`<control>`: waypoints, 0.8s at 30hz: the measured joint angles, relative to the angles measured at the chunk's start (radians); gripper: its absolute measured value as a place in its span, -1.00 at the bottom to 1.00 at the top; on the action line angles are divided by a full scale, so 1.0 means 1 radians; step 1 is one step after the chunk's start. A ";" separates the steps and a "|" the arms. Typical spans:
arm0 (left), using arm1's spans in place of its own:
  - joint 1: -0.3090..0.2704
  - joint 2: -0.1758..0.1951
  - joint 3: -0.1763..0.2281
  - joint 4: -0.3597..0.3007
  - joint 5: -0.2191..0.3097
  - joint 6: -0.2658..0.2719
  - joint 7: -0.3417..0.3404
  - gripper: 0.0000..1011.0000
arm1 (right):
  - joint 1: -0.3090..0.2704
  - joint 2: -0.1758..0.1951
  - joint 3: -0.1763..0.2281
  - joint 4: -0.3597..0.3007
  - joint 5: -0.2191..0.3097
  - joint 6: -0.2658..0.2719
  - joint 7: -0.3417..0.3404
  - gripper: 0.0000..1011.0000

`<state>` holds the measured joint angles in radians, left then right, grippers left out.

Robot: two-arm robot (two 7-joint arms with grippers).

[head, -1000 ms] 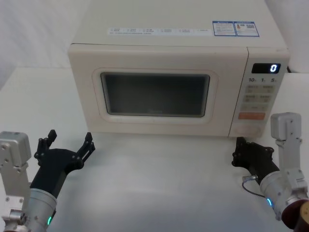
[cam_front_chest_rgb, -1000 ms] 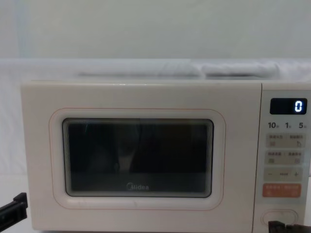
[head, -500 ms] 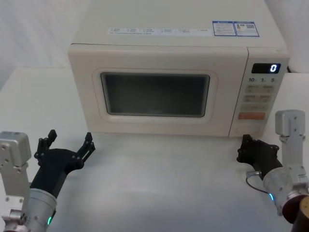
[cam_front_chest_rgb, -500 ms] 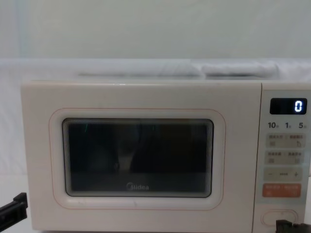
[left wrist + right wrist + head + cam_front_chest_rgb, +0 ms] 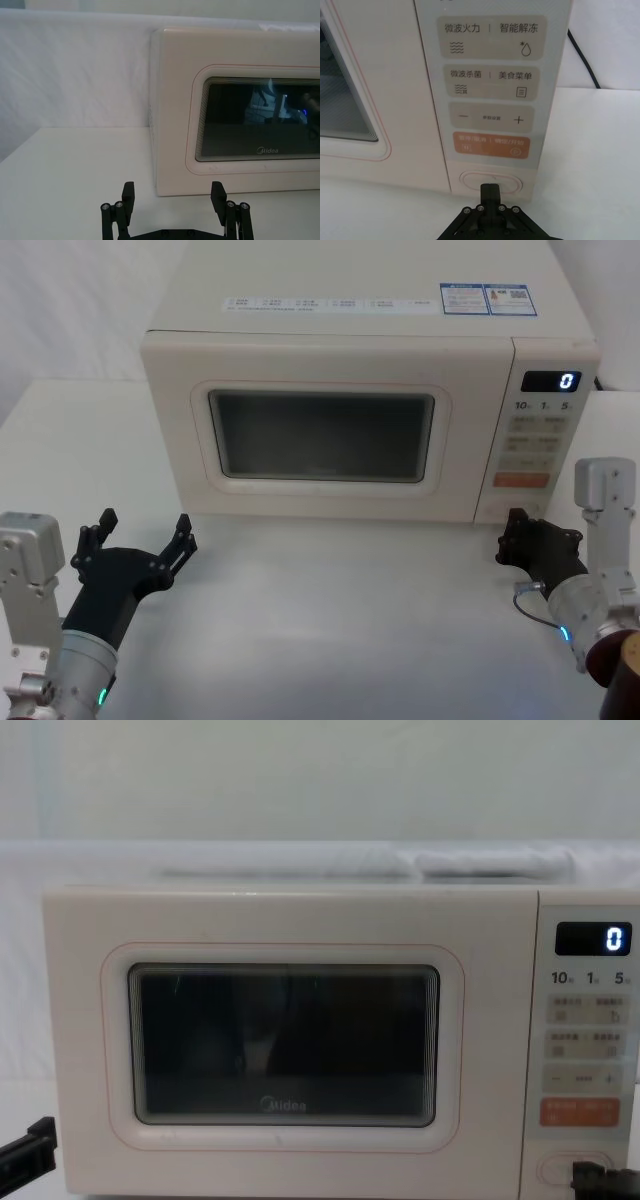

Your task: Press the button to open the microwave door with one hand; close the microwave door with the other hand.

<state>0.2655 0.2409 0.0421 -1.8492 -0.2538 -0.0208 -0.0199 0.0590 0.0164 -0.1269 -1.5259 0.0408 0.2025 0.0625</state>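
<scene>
Right wrist view: right hand (image 5: pixel 491 189), fingers pinched together, has edged rightward to line up on button (image 5: pixel 491 180), low on microwave (image 5: pixel 330 360) panel. Microwave door (image 5: pixel 320 432) still closed. Left hand (image 5: pixel 140 545) spread, idle on table (image 5: pixel 330 620).

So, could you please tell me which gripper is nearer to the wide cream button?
Right. The right gripper, shut, sits just in front of the button; the left gripper, open, rests far off beyond the microwave's opposite corner.
</scene>
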 joint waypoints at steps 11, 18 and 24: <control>0.000 0.000 0.000 0.000 0.000 0.000 0.000 0.98 | 0.030 -0.006 0.009 0.042 0.004 -0.017 0.007 -1.00; 0.000 0.000 0.000 0.000 0.000 0.000 0.000 0.98 | 0.042 -0.010 0.012 0.068 0.009 -0.033 0.009 -1.00; 0.000 0.000 0.000 0.000 0.000 0.000 0.000 0.98 | 0.048 -0.011 0.017 0.082 0.013 -0.047 0.010 -1.00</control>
<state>0.2655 0.2410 0.0421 -1.8492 -0.2538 -0.0208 -0.0199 0.1072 0.0050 -0.1102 -1.4440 0.0540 0.1556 0.0720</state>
